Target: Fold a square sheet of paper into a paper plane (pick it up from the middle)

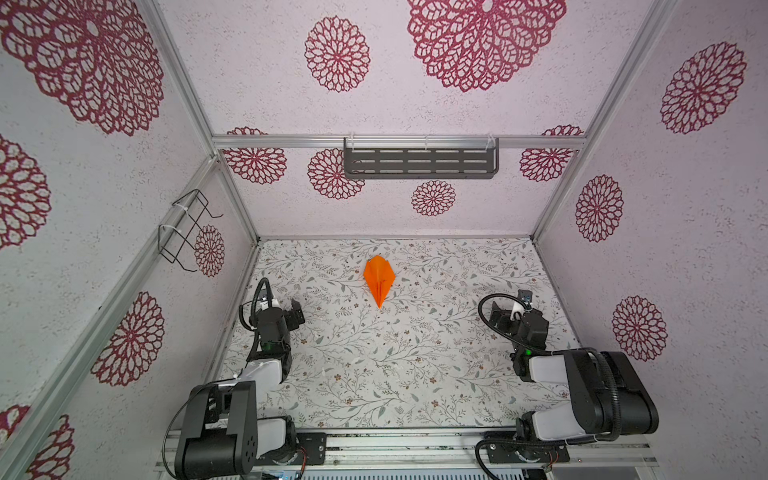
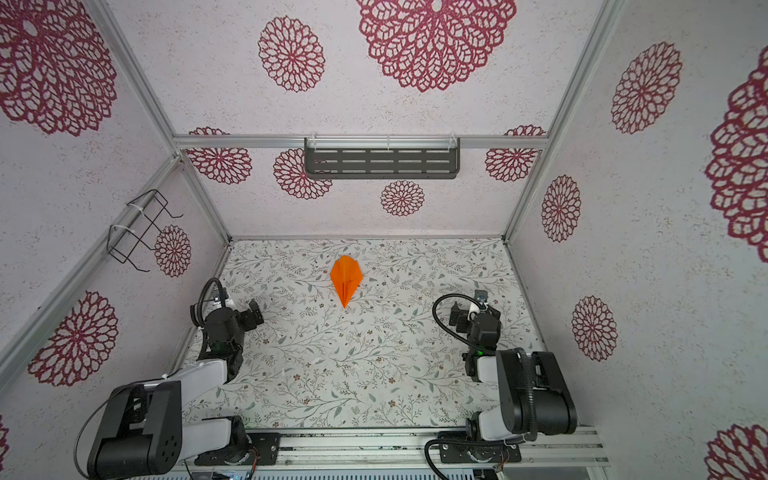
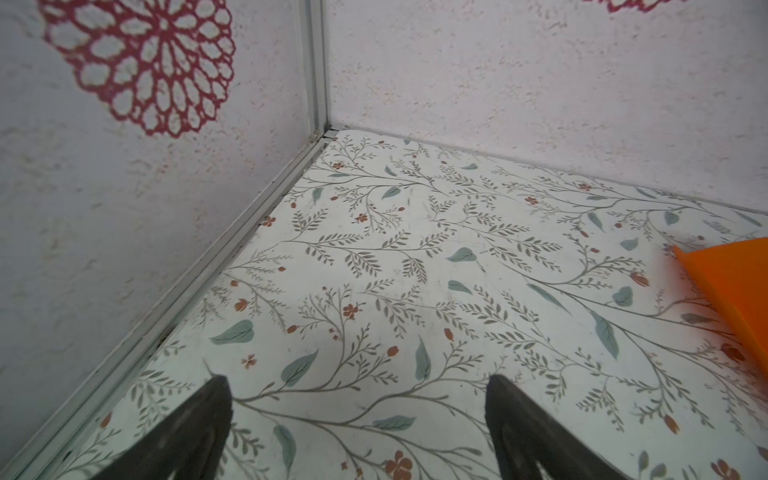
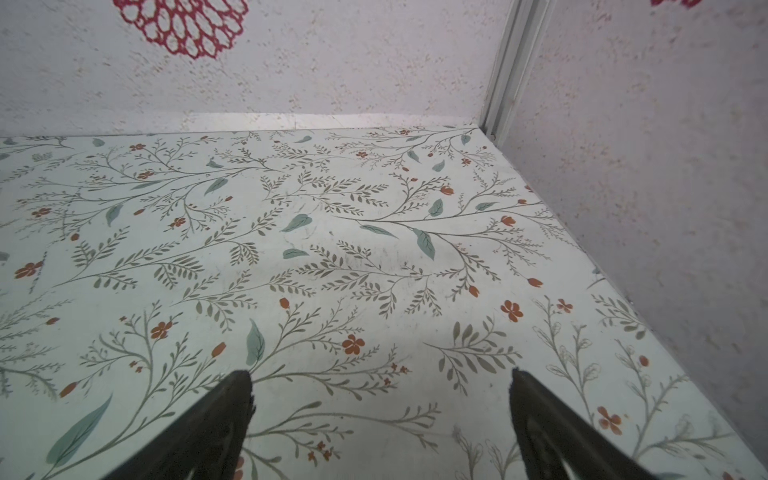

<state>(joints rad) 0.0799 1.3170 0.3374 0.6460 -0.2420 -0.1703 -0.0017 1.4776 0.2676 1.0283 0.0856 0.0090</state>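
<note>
Top views are both showing the aluminium rail (image 1: 395, 451) running along the near edge, with the two arm bases sitting on it. Just beyond it, the floral tabletop (image 1: 374, 374) is stretching toward the back wall. The left gripper (image 3: 357, 384) is hanging over the table close to the left wall. In the left wrist view its jaws are standing wide apart, with only the printed surface showing between them. The right gripper (image 4: 380, 375) is hanging close to the right wall. Its jaws are spreading just as wide in the right wrist view and are gripping nothing.

Farther on, the paper plane (image 1: 378, 282) is lying on the tabletop in the far half, roughly midway between the side walls and well apart from both grippers. Its sharp point is aiming toward the near edge and its rounded tail toward the back wall, with the centre crease facing up. An orange edge of it is also showing at the border of the left wrist view.

Beyond that, a black wire rack (image 1: 187, 228) is hanging on the left wall and a dark slotted shelf (image 1: 419, 162) is hanging on the back wall.
</note>
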